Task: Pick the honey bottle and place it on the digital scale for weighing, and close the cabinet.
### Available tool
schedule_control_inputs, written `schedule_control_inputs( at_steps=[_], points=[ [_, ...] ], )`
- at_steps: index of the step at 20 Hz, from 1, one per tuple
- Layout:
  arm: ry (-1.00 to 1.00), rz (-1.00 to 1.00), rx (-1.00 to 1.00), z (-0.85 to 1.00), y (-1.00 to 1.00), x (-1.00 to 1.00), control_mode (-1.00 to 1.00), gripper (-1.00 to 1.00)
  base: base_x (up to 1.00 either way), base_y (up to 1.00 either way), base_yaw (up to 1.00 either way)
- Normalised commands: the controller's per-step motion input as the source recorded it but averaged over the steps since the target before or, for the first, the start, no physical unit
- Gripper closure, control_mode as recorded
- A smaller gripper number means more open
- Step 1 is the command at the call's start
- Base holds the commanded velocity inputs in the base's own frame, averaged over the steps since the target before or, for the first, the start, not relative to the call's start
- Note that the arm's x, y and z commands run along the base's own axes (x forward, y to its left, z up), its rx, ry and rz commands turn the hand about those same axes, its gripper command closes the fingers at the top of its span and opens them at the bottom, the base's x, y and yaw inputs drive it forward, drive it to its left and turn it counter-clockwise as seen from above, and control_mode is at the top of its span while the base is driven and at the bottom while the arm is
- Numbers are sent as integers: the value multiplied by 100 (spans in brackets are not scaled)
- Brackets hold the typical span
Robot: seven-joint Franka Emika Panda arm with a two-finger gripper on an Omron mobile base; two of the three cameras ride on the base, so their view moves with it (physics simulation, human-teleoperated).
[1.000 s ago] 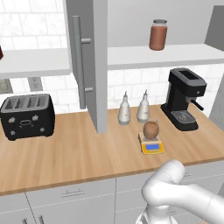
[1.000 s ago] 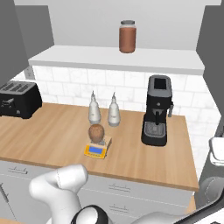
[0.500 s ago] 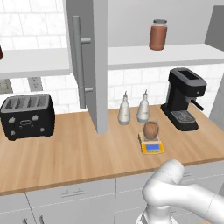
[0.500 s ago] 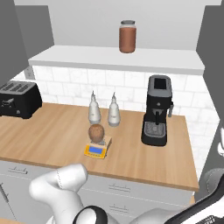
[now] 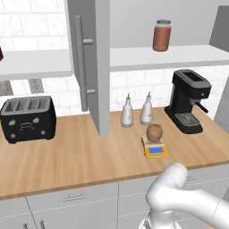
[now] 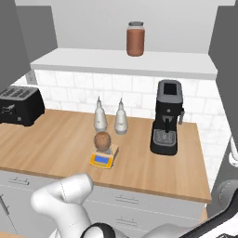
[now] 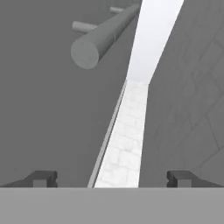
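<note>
One half of the task is judged complete: the honey bottle point(image 5: 154, 133) stands upright on the grey plate of the digital scale point(image 5: 155, 149), on the wooden surface point(image 5: 80, 156), in front of two whitish pointed-top bottles point(image 5: 136, 112) and beside the black coffee machine point(image 5: 187, 101). The bottle and scale are well apart from the hand point(image 7: 112, 179) and are not touched by it. The step in hand is judged to be the closing of the cabinet point(image 5: 89, 62), whose doors stand swung out from the pale shelf point(image 5: 165, 56) that carries the reddish-brown jar point(image 5: 161, 35). In the hand view, the two finger tips point(image 7: 42, 178) are seen spread wide, with nothing held between them. Directly ahead of the hand a flat grey door face is seen at close range, with a long bar handle point(image 7: 105, 36) running away toward the upper part of the view; a second grey panel lies on the other side, and a narrow strip of white tiled wall is seen in the gap between them. Which door this is cannot be told from the base views. For the next move, contact with the door face or its handle is called for, followed by a push along the door's swing arc until it lies flush against the cabinet front. The scale and bottle should be left undisturbed during that sweep.
</note>
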Motion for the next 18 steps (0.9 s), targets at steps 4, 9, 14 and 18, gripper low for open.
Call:
schedule_control_inputs(
  at_steps=[4,9,14,18],
  points=[
    [-27,0,-14,90,82,-27,-100,-100,0,0,0],
    [-37,0,-15,82,89,-18,-100,-100,0,0,0],
    [-37,0,-13,78,68,-22,-100,-100,0,0,0],
    [-13,1,-17,80,55,-18,-100,-100,0,0,0]
  ],
)
